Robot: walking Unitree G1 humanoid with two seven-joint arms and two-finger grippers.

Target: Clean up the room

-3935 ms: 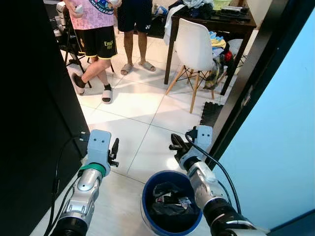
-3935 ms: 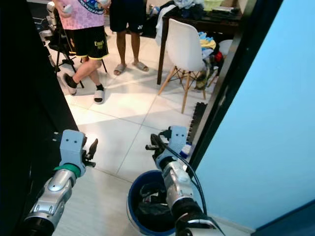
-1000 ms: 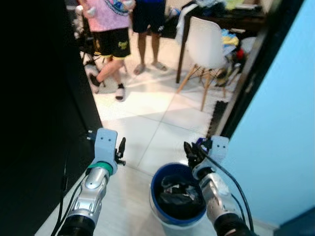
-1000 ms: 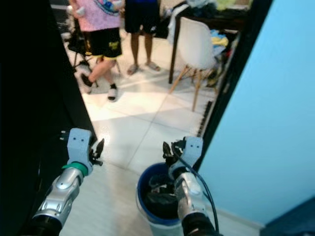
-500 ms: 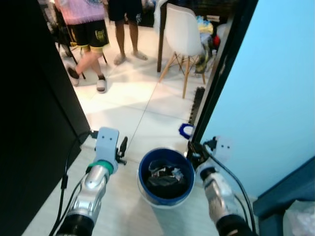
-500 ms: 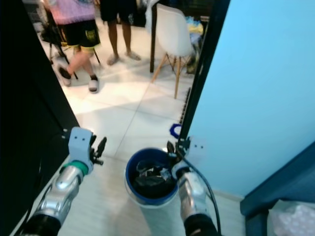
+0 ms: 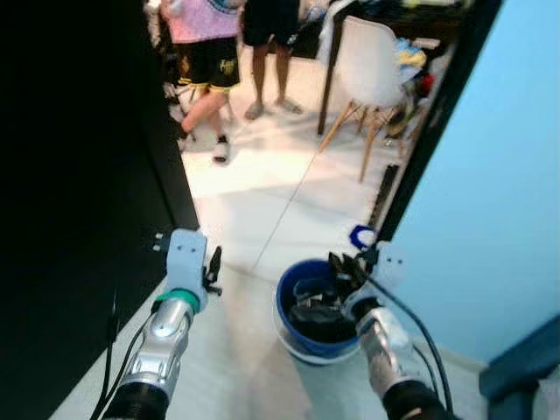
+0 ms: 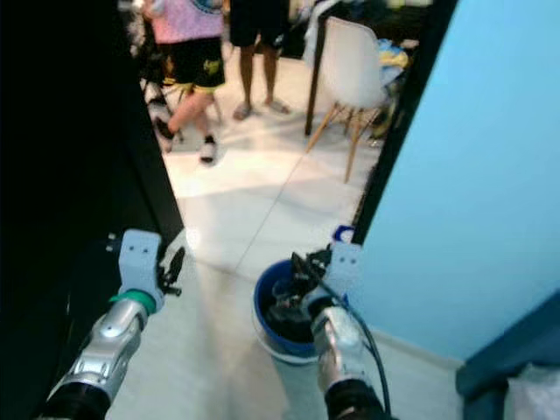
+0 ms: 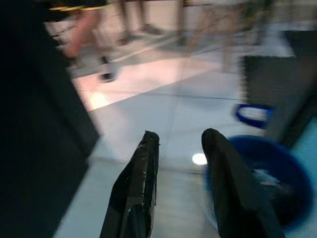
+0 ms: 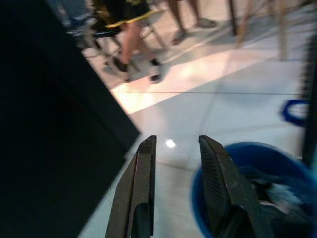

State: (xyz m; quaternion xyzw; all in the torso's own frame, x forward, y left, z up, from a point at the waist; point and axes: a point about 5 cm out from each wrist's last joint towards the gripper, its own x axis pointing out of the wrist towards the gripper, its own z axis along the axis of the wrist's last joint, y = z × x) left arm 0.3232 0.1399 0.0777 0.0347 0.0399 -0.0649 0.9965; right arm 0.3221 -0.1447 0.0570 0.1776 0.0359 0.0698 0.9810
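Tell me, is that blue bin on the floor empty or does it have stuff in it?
It has stuff in it: the blue bin stands upright with dark, crumpled rubbish inside.

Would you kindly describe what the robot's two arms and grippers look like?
Both arms are silver metal tubes with black joints and black cables alongside. The left arm has a green band below a pale blue-grey boxy wrist block. The left gripper and right gripper each have two long black fingers.
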